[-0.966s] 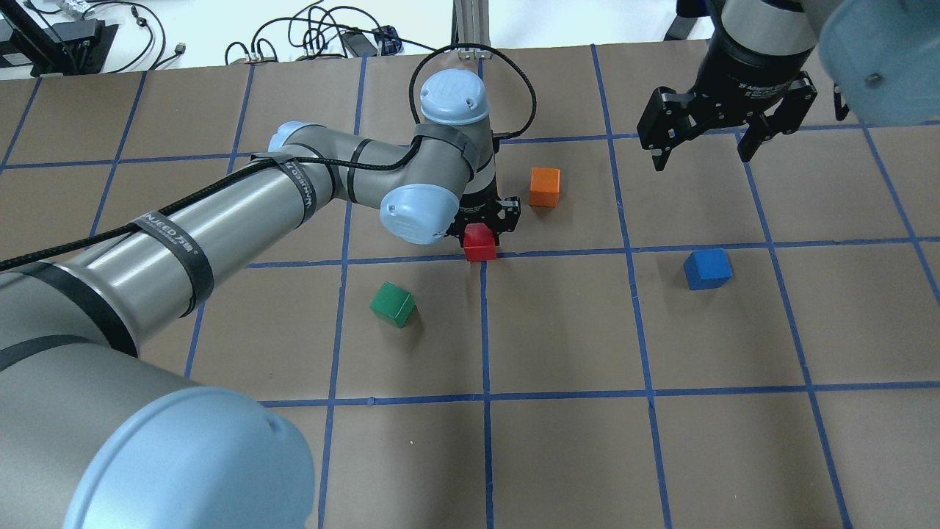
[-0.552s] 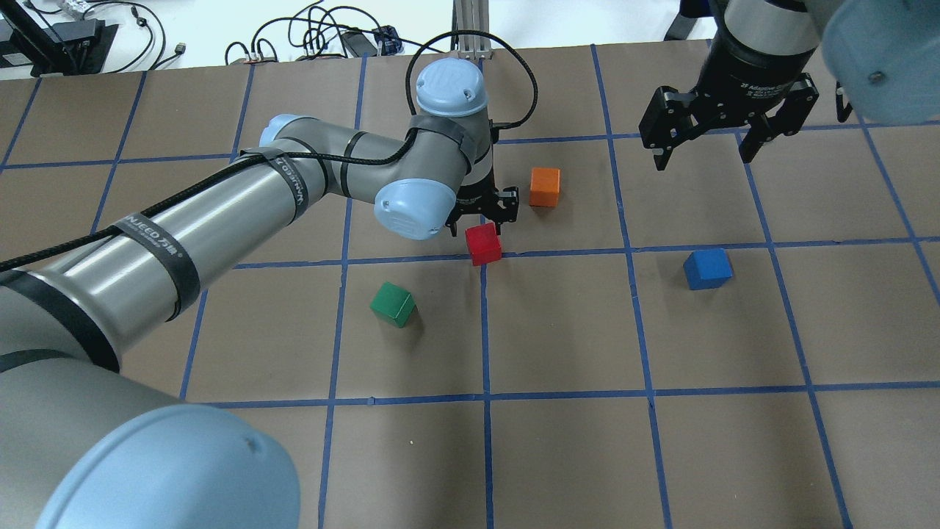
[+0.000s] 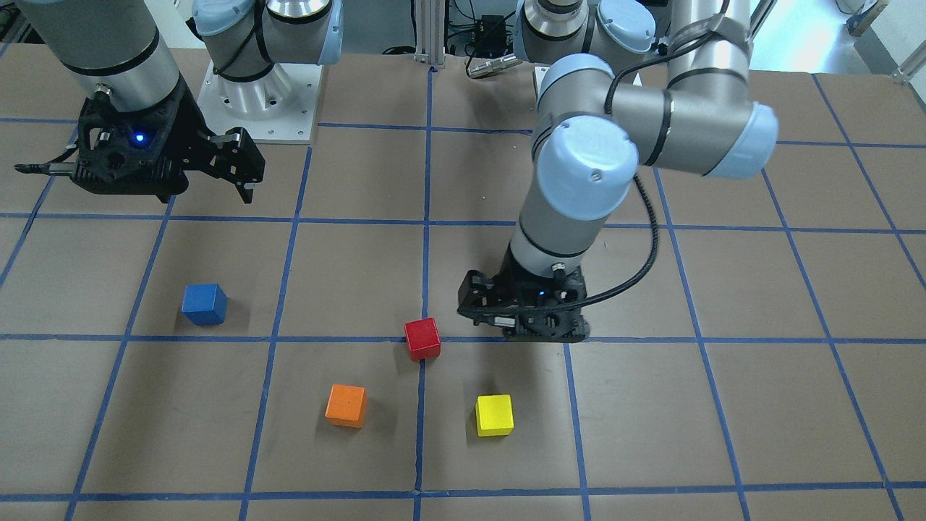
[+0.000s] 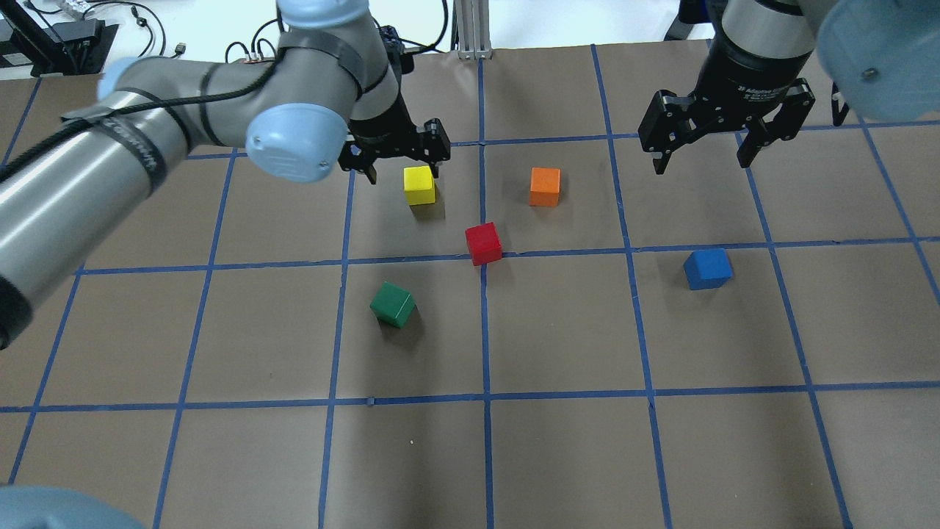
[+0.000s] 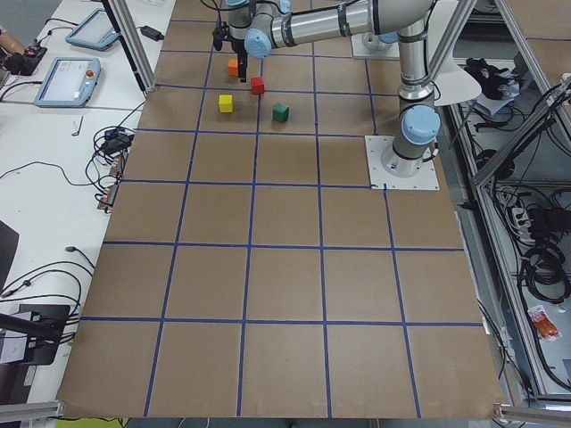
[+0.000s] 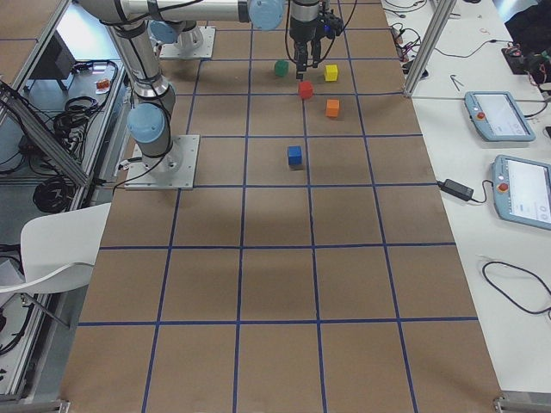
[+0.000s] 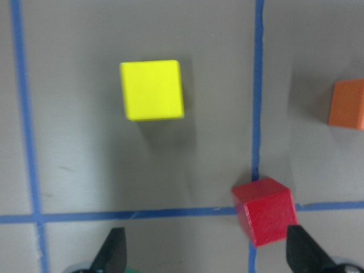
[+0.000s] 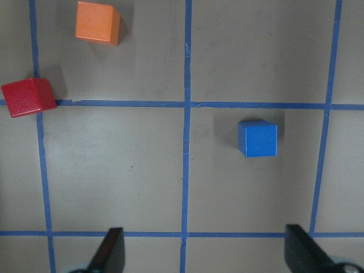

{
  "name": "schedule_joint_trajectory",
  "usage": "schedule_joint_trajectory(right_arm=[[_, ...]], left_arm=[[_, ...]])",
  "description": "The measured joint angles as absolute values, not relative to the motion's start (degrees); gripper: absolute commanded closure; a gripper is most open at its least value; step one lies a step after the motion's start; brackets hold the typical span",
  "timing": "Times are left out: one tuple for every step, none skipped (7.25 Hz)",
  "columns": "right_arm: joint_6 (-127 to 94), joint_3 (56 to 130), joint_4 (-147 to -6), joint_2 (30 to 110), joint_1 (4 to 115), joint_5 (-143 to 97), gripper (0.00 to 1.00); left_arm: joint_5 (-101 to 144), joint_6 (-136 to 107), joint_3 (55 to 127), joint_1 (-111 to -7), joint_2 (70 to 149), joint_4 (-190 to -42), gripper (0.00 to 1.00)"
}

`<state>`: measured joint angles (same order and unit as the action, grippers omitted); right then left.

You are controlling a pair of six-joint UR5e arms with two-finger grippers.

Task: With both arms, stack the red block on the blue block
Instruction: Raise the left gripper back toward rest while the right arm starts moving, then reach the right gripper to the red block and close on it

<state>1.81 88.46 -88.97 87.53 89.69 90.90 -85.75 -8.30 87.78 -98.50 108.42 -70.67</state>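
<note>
**Task status: stack not started – red block lying free on the desk**

The small matte red cube, the red block (image 4: 483, 243), sits on the brown paper-covered desk (image 4: 558, 441) at a crossing of the blue tape lines. Nothing grips it. The small solid blue cube, the blue block (image 4: 707, 268), stands well apart from it two grid squares over, with nothing on top.

- **Left arm** (image 4: 183, 110): jaws spread wide and empty. The wrist camera looks down on the red block near one fingertip and on a yellow cube (image 4: 419, 184) further off. The jaws appear to hang above the desk and not around any cube, though no view fixes their height.
- **Right arm** (image 4: 756, 51): jaws spread wide and empty, hovering on the far side of the blue block and not over it.

An orange cube (image 4: 544, 186) and a green cube (image 4: 393, 304) lie near the red block and touch nothing.

**Done:** no part of the stack, by this evidence.

**Left to do:** grasp the red block, carry it to the blue block – probably with a hand-over between the arms – then set it down squarely on top and release.
</note>
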Motion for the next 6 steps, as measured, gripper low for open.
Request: schedule_joint_trajectory(right_arm=[[1.8, 88.3, -89.2, 87.1, 89.8, 90.9, 0.0], [1.7, 88.0, -89.8, 86.3, 90.1, 90.9, 0.0], [1.8, 87.7, -91.4, 85.3, 90.8, 90.8, 0.0], [1.7, 87.6, -93.7, 84.0, 92.6, 90.6, 0.0], [1.6, 87.5, -96.6, 82.2, 95.4, 90.5, 0.0], [1.3, 87.5, -100.3, 80.0, 98.5, 90.4, 0.0]], left_arm=[[-86.5, -4.6, 87.7, -95.8, 105.0, -74.6, 0.0], [-87.5, -1.8, 87.4, -93.4, 101.8, -78.4, 0.0], [-88.0, -0.3, 86.7, -91.9, 98.8, -82.3, 0.0], [-88.7, 2.3, 86.2, -91.3, 96.0, -85.1, 0.0], [-90.1, 6.1, 86.2, -91.0, 93.6, -86.4, 0.0], [-91.4, 9.0, 86.4, -90.5, 92.0, -87.0, 0.0]])
